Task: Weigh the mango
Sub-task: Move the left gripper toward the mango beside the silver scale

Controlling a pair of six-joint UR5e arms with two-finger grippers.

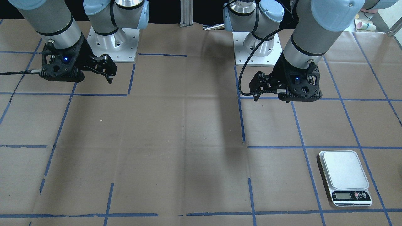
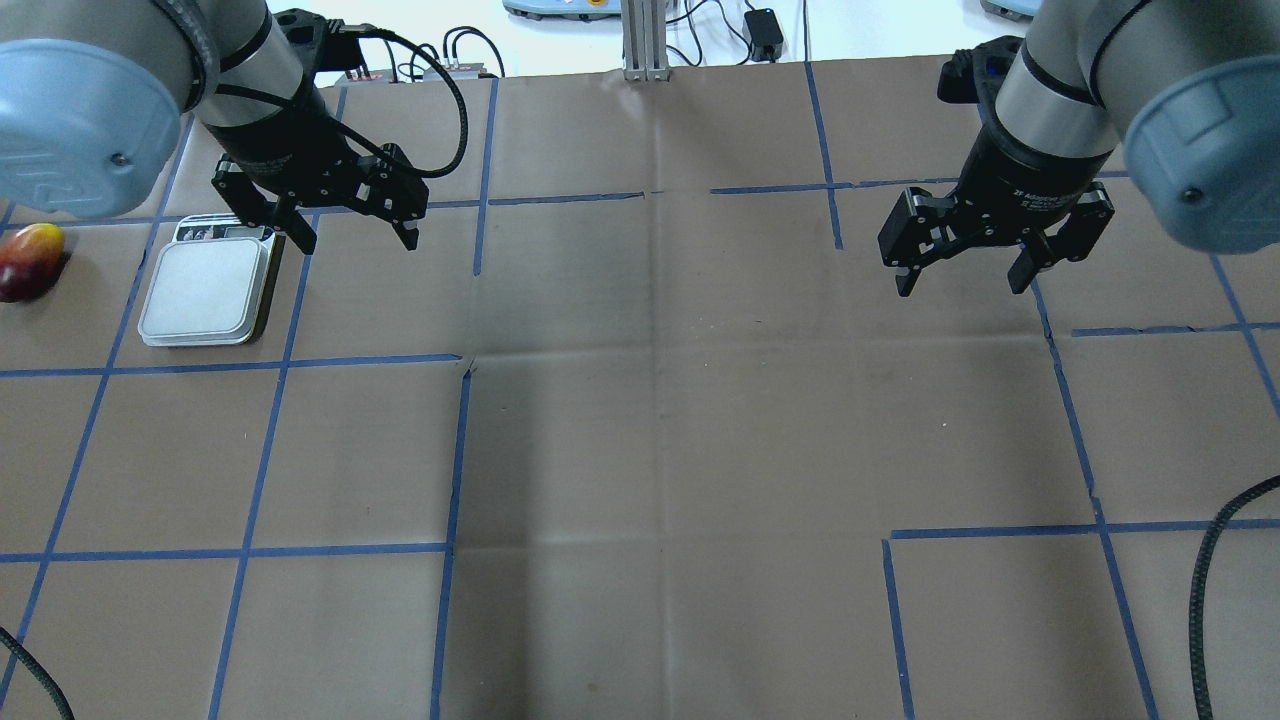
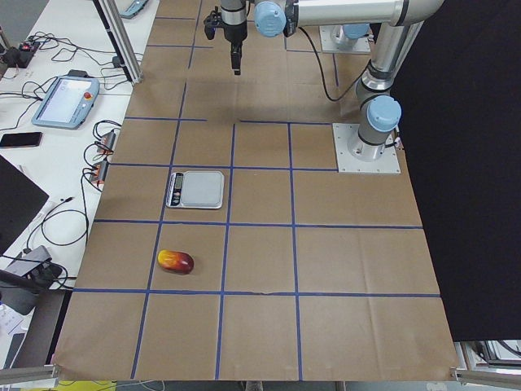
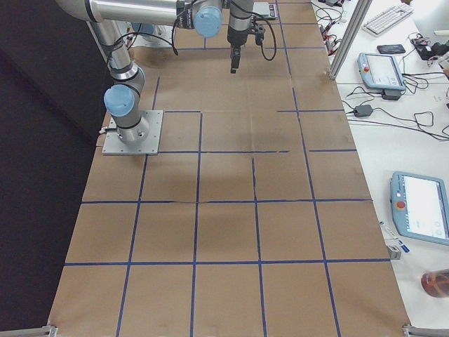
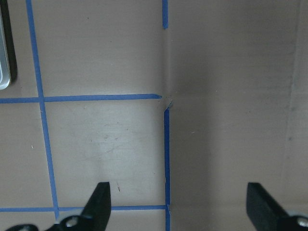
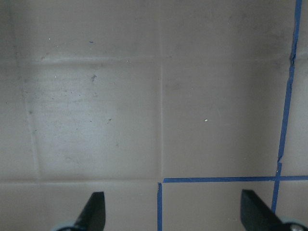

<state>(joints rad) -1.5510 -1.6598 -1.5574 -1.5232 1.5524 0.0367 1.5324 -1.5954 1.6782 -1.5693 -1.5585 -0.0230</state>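
Mango (image 2: 28,262) lies near scale (image 2: 205,290), not on it; left fingers (image 2: 297,232), right fingers (image 2: 1020,272) spread wide, empty

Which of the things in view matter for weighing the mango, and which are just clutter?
For the job: red-and-yellow oval mango; flat silver digital scale; open left gripper, the nearer arm to both.
Lying about: blue-grey teach pendant and black phone on the white side bench; open right gripper, far from both.
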